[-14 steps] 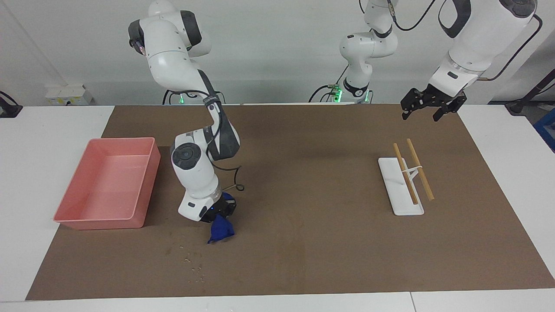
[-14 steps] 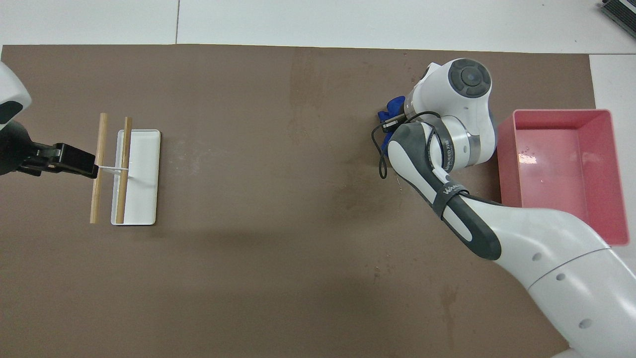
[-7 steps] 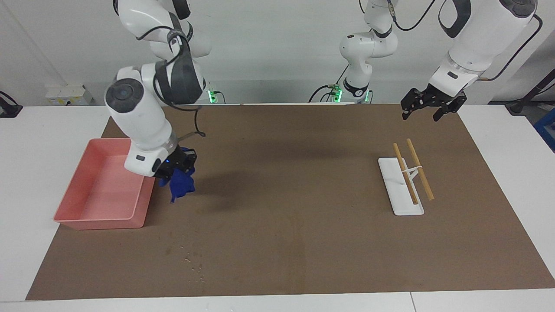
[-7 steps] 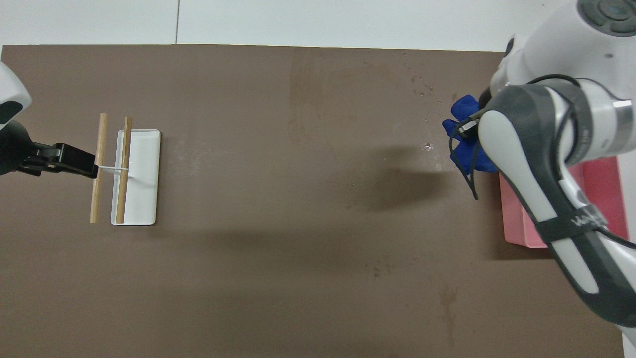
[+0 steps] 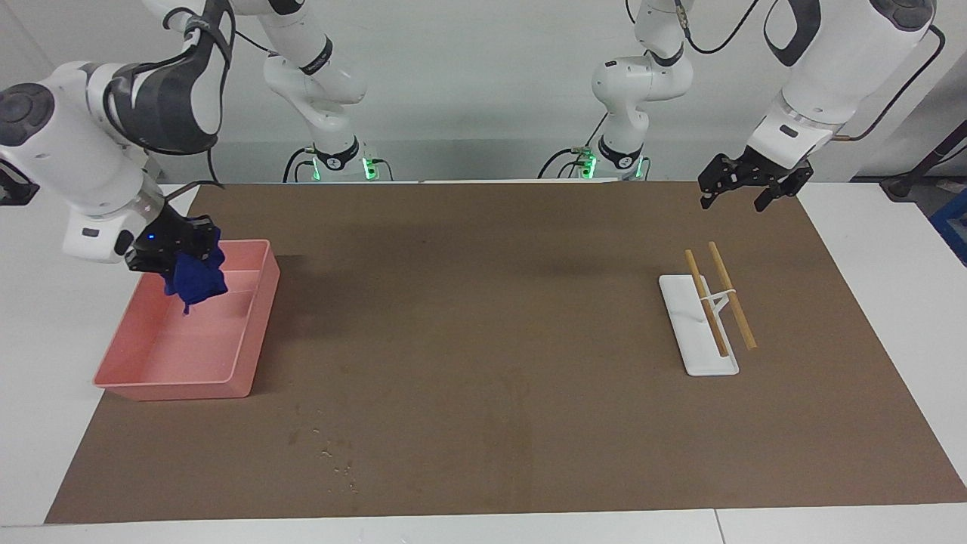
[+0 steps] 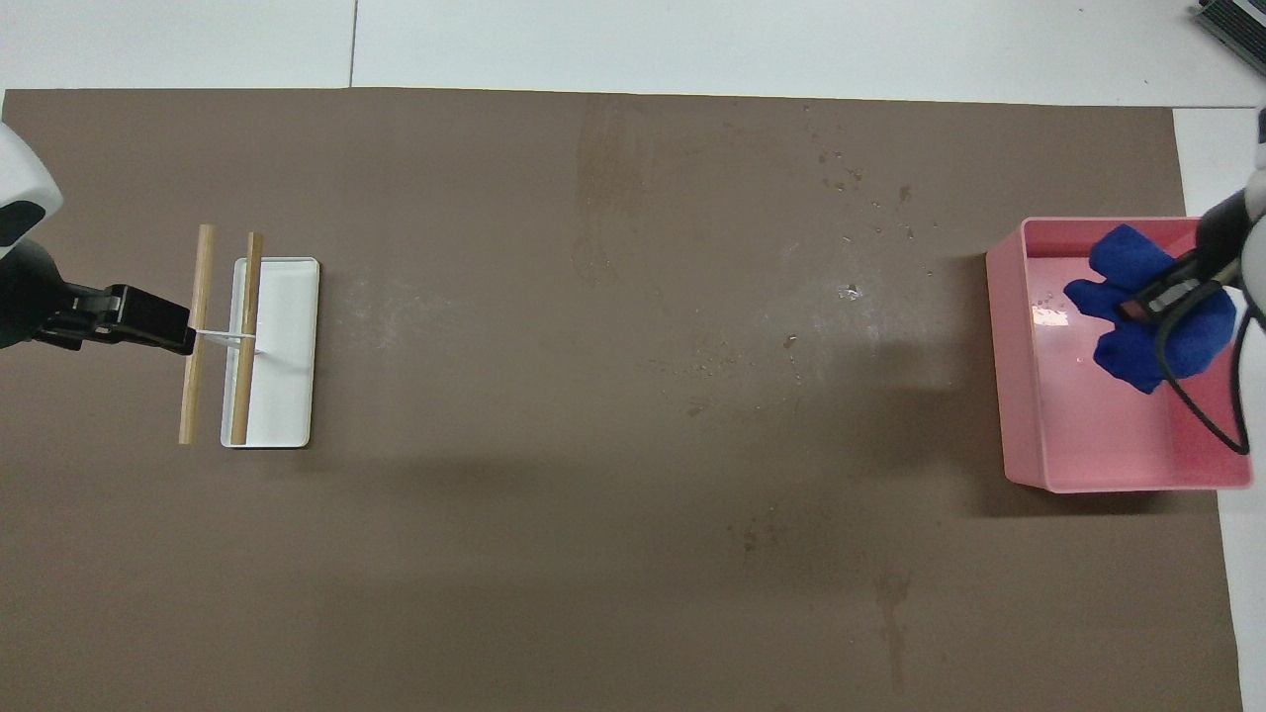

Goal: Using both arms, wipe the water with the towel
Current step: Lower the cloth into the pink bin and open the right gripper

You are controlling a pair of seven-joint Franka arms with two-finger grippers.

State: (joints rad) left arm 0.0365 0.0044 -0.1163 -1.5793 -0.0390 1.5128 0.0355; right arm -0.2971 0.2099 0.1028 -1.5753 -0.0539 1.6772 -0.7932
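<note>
The blue towel (image 5: 195, 278) hangs bunched from my right gripper (image 5: 177, 253), which is shut on it and holds it in the air over the pink tray (image 5: 249, 355). In the overhead view the towel (image 6: 1137, 316) covers part of the tray's inside. The water (image 5: 332, 453) shows as small droplets and dark specks on the brown mat, farther from the robots than the tray; it also shows in the overhead view (image 6: 851, 198). My left gripper (image 5: 731, 202) is open and empty, up in the air by the rack, and waits.
The pink tray (image 6: 1019, 396) sits at the right arm's end of the mat, with a wet sheen inside. A white rack (image 5: 699, 332) with two wooden rods stands at the left arm's end. Faint dried stains mark the mat's middle.
My right gripper lifted the towel off the mat near the droplets and carried it toward the right arm's end, to over the pink tray. The left arm has not moved.
</note>
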